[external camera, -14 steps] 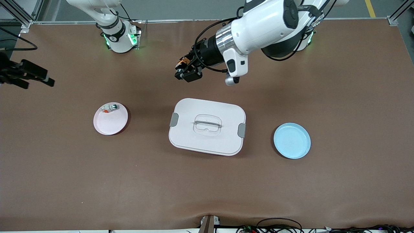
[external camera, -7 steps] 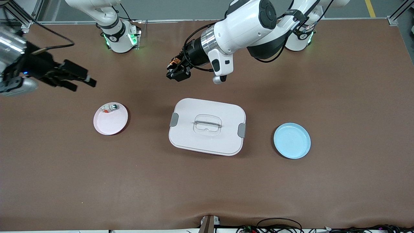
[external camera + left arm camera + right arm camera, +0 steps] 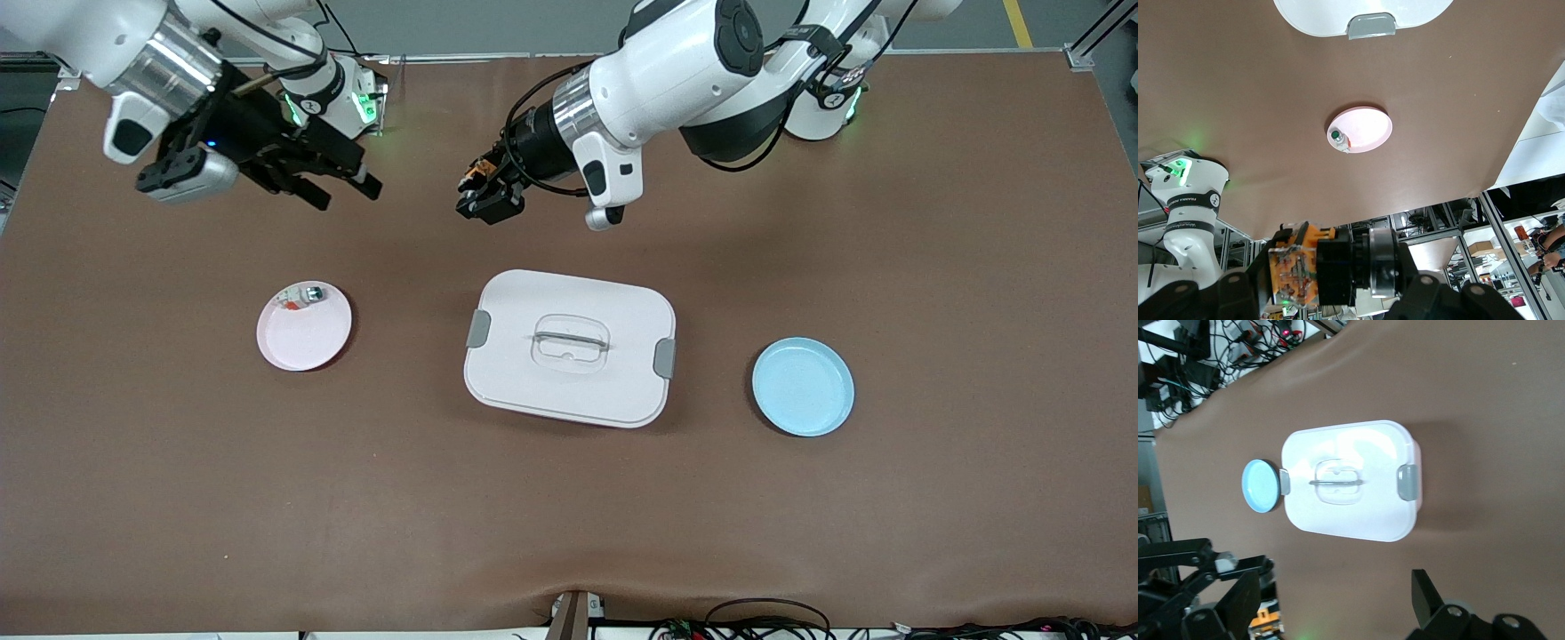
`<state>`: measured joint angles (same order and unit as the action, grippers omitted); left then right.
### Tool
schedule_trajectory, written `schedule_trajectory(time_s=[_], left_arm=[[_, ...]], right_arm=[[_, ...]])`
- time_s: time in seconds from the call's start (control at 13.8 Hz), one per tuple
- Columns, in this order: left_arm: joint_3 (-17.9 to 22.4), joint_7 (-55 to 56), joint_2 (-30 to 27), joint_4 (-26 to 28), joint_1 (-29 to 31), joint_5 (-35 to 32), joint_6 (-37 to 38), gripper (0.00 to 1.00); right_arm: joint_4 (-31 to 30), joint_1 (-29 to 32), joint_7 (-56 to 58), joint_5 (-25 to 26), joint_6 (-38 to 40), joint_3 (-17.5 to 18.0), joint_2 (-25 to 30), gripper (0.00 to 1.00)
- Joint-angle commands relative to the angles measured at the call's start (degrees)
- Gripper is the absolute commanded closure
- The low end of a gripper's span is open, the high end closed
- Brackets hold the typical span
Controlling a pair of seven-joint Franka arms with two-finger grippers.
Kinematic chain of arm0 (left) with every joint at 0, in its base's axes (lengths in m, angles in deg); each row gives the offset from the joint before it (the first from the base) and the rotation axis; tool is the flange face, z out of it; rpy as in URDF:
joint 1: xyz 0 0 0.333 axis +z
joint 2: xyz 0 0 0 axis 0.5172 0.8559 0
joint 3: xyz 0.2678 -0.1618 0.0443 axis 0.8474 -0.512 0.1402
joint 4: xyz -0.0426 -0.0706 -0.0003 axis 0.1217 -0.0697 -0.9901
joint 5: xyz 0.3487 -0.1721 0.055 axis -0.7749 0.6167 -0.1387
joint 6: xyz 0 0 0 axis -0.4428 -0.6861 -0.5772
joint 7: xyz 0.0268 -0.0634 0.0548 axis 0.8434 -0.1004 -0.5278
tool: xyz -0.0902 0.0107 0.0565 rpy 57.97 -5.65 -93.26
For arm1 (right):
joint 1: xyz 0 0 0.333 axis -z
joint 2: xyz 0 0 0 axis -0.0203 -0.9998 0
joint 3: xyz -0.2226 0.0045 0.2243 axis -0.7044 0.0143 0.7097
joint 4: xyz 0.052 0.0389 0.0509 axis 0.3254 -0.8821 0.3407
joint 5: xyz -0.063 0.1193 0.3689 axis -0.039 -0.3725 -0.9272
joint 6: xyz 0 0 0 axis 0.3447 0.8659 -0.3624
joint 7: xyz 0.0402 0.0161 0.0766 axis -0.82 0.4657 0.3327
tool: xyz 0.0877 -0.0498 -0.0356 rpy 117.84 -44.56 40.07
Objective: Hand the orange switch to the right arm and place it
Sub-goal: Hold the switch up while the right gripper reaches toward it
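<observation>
My left gripper (image 3: pixel 480 188) is shut on the orange switch (image 3: pixel 483 168), a small black block with an orange end, and holds it up over bare table between the robots' bases and the white box. In the left wrist view the switch (image 3: pixel 1328 272) sits sideways between the jaws of the left gripper (image 3: pixel 1331 287). My right gripper (image 3: pixel 348 194) is open and empty in the air, toward the right arm's end from the left gripper, with its fingers pointing at it. In the right wrist view, the right gripper (image 3: pixel 1335 600) has wide-apart jaws, and the switch (image 3: pixel 1266 618) shows beside one finger.
A white lidded box (image 3: pixel 569 347) with grey clips stands mid-table. A pink plate (image 3: pixel 307 333) holding a small whitish piece (image 3: pixel 302 296) lies toward the right arm's end. A blue plate (image 3: pixel 803 387) lies toward the left arm's end.
My right arm has swung in from its end of the table toward the left gripper. My left gripper shifted slightly toward it with the switch, then held still.
</observation>
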<state>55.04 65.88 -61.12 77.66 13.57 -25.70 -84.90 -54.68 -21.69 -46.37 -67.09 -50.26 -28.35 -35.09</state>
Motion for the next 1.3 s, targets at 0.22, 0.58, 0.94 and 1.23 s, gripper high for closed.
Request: schedule_trajectory(time_s=[0.22,0.58,0.94,1.23], left_arm=[[0.05,1.68,0.45,-1.21,-0.53,-1.65,-0.41,0.85],[0.05,1.77,0.45,-1.21,-0.53,-2.09,-0.41,0.85],[0.05,1.77,0.36,-1.21,-0.36,-2.09,-0.41,0.85],[-0.03,1.77,0.28,-1.21,-0.45,-2.09,-0.41,0.85]], right_arm=[[-7.74,-9.42,-6.33,-1.19,-13.38,-0.66,4.28,0.00],[-12.30,-14.00,-6.79,-1.19,-22.78,-0.58,4.36,0.00],[-14.95,-15.24,-5.65,-1.19,-25.61,-0.66,4.45,0.00],[-15.65,-14.62,-2.57,-1.19,-25.44,-1.10,4.63,0.00]])
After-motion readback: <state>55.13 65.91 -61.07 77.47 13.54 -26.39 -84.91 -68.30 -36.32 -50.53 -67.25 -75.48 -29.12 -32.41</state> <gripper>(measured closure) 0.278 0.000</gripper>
